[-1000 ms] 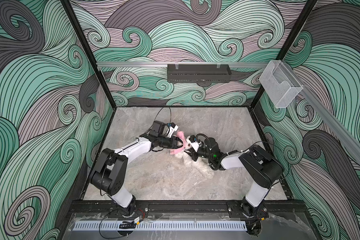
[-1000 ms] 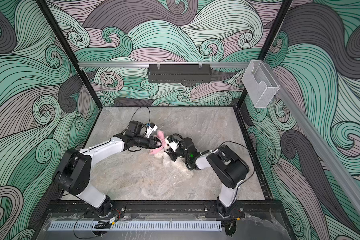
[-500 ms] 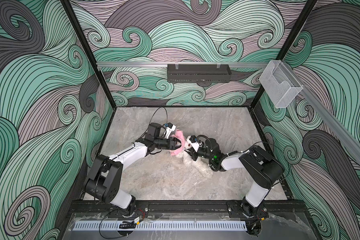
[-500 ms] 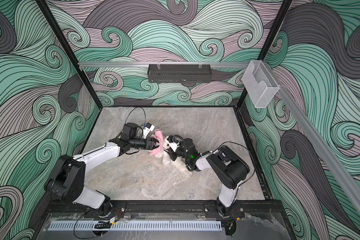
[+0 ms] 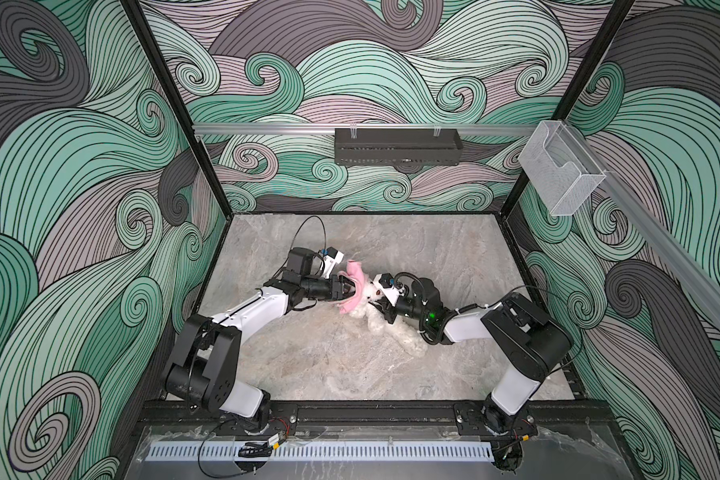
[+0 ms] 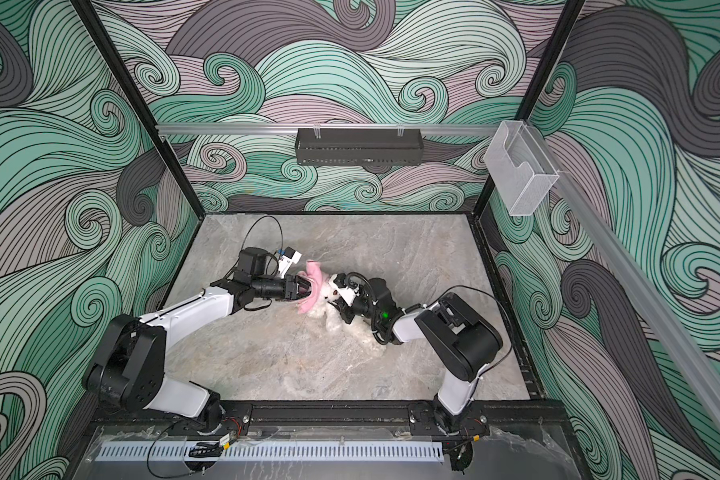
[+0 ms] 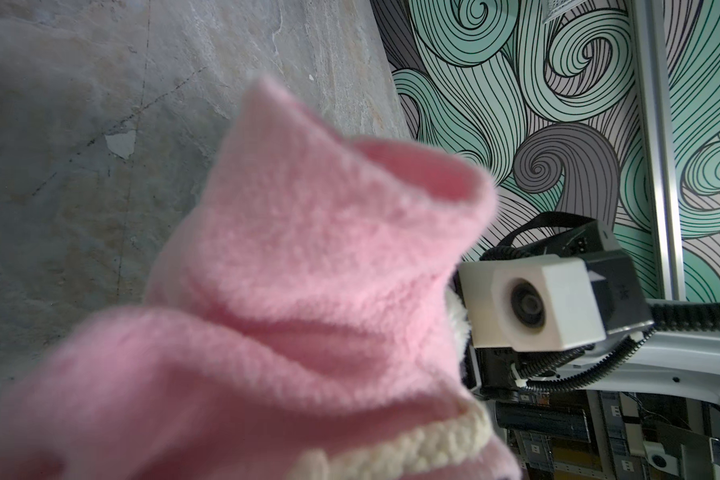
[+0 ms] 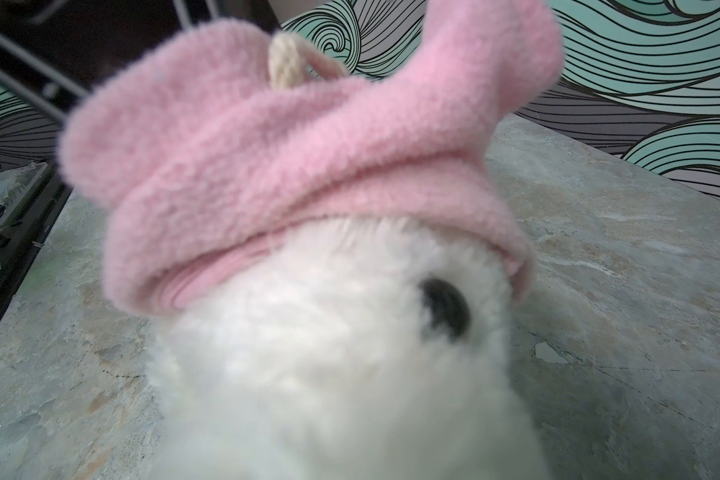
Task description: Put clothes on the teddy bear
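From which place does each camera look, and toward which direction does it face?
Top views: high over the front edge, looking down on table, left arm, right arm, teddy bear, pink shirt.
Left wrist: low beside the pink shirt, facing the right wrist camera.
Right wrist: low, facing the teddy bear's face; its own arm unseen.
Shared: all show the pink shirt.

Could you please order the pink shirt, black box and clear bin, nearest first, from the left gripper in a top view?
1. pink shirt, at the left gripper.
2. black box, on the back rail.
3. clear bin, on the right wall.
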